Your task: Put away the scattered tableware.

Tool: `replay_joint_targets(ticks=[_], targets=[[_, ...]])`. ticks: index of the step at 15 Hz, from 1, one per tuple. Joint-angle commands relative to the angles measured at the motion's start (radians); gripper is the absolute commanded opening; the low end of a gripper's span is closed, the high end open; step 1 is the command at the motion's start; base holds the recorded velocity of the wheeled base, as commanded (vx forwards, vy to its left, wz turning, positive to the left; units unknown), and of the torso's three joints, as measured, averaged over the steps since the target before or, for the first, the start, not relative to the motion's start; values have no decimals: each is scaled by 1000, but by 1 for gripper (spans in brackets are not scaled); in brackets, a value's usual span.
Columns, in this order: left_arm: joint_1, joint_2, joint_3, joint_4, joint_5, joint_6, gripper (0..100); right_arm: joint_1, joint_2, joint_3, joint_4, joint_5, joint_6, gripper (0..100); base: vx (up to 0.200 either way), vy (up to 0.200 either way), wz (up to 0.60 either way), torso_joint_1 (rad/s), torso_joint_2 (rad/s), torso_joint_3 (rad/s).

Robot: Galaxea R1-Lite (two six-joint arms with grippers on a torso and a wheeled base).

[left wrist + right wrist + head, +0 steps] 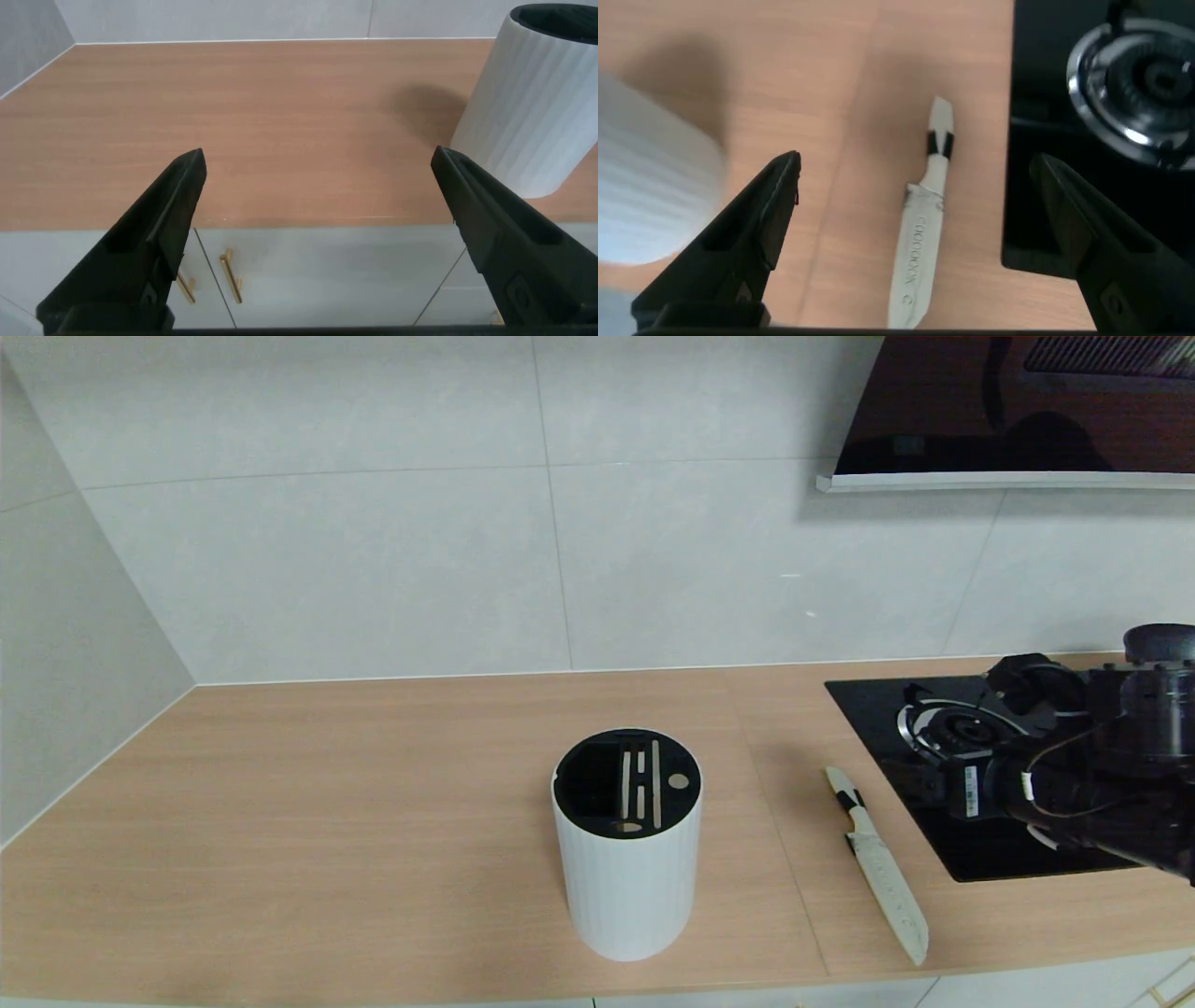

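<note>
fingers of the right gripper and left gripper stand spread wide, holding nothing. under the right one the knife lies flat between the white knife block and the hob. it looks light, stiff and slick; i'd pinch its handle. smooth wooden countertop, pale tiled wall behind.
</note>
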Motion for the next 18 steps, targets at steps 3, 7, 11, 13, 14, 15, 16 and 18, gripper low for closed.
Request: replay_joint_targets(ticks=[3,7,11,13,14,15,16,18], targets=[[0,1,0,0,1,0,100,1,125,18,-39,-6,2,100,0,0,0,0,0,0],[0,1,0,0,1,0,100,2,188,21,-58,-7,3,100,0,0,0,0,0,0],[0,1,0,0,1,0,100,11,264,29,-115,-46,7,100,0,0,0,0,0,0],[0,1,0,0,1,0,100,19,285,33,-117,-46,7,100,0,0,0,0,0,0],[0,1,0,0,1,0,100,24,288,35,-117,-46,7,100,0,0,0,0,0,0],[0,1,0,0,1,0,100,25,294,35,-117,-46,8,100,0,0,0,0,0,0],[0,1,0,0,1,0,100,25,310,35,-118,-46,8,100,0,0,0,0,0,0],[0,1,0,0,1,0,100,27,329,33,-123,-46,8,100,0,0,0,0,0,0]])
